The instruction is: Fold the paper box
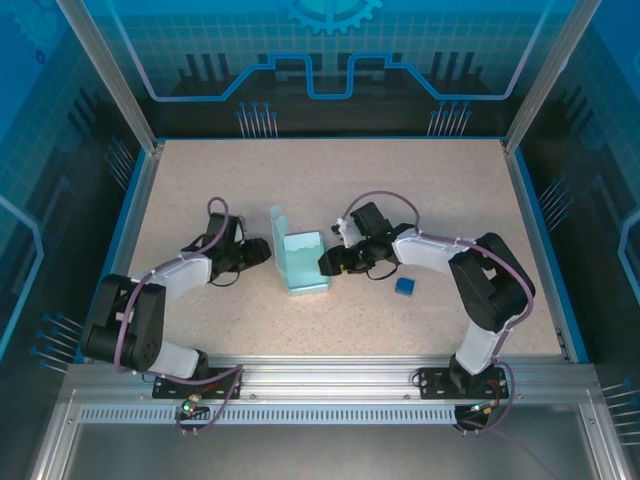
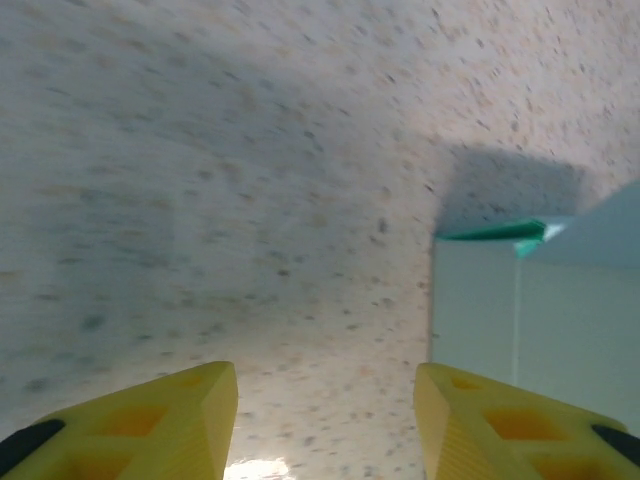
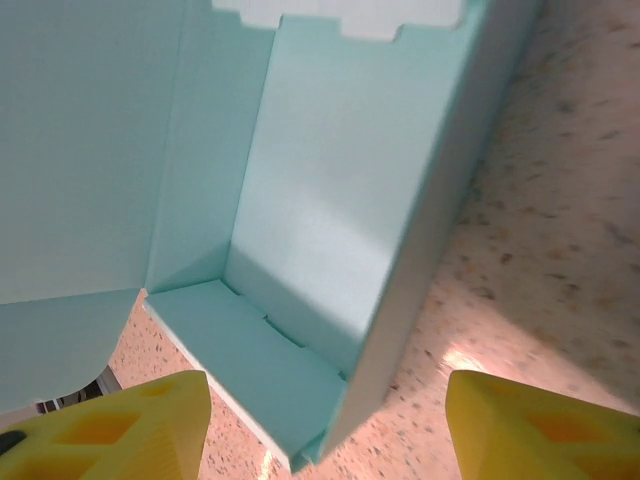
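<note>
Paper box (image 1: 305, 262) folding looks a good way along but not finished, judged from the fingers outward. The left gripper (image 2: 325, 385) has its yellow fingers (image 2: 180, 415) apart with only bare speckled table (image 2: 250, 200) between them; it holds nothing, and the pale aqua card (image 2: 530, 300) stands just beside and ahead of its right-hand finger, apart from it as far as this view tells. The right gripper (image 3: 330, 400) is also spread wide and empty: the near corner of the paper box (image 3: 320, 200) reaches down into the gap between its fingers (image 3: 140, 420), but neither finger appears to press on the card. From the right wrist the box reads as an open tray, with a floor, walls raised beside it, a folded inner strip lying along the bottom, and a notched edge at the far top. From above, the box sits at the middle of the table (image 1: 300, 180), between the left gripper (image 1: 262, 252) on one side and the right gripper (image 1: 328, 262) on the other, both close to its walls. A tall flap (image 1: 278, 225) stands up at its far left corner, not folded over. So the base and sides seem formed, while closing that flap and tucking any tabs is probably what is left. A small dark blue cube (image 1: 404, 286) lies near the right arm, clear of the box.
</note>
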Robot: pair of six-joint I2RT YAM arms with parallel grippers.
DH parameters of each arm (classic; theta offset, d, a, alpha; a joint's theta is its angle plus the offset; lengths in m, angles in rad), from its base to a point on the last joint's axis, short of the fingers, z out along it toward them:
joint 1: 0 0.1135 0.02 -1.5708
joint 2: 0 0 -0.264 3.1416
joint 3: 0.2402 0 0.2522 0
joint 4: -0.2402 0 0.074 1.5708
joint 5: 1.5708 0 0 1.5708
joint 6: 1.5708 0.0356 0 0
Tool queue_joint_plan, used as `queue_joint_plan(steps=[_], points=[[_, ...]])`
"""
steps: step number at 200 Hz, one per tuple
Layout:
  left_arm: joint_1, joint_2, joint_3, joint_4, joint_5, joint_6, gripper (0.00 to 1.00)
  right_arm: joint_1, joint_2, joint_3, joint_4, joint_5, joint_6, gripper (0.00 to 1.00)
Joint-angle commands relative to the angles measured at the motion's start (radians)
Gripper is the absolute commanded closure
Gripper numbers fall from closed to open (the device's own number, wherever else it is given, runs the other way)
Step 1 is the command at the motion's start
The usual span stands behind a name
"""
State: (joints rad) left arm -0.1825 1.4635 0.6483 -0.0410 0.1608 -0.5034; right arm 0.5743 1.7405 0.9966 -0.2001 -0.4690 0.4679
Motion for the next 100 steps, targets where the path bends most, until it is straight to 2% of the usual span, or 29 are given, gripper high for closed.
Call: queue_joint_plan(steps=[1,37,60,100], points=[[-0.044,0.067,0.049,0.072,0.059,-0.038,0.51,-0.039,-0.097,-0.024,-0.038,0.070,-0.001,0.34],[-0.104,0.171,0.142,0.098,0.078,-0.043,0.52,-0.056,-0.195,-0.012,-0.200,0.300,-0.092,0.33],[-0.131,0.264,0.243,0.084,0.110,-0.028,0.53,-0.063,-0.210,0.013,-0.218,0.374,-0.165,0.33],[-0.148,0.422,0.449,0.028,0.186,0.006,0.55,-0.158,-0.169,0.070,-0.166,0.285,-0.356,0.38]])
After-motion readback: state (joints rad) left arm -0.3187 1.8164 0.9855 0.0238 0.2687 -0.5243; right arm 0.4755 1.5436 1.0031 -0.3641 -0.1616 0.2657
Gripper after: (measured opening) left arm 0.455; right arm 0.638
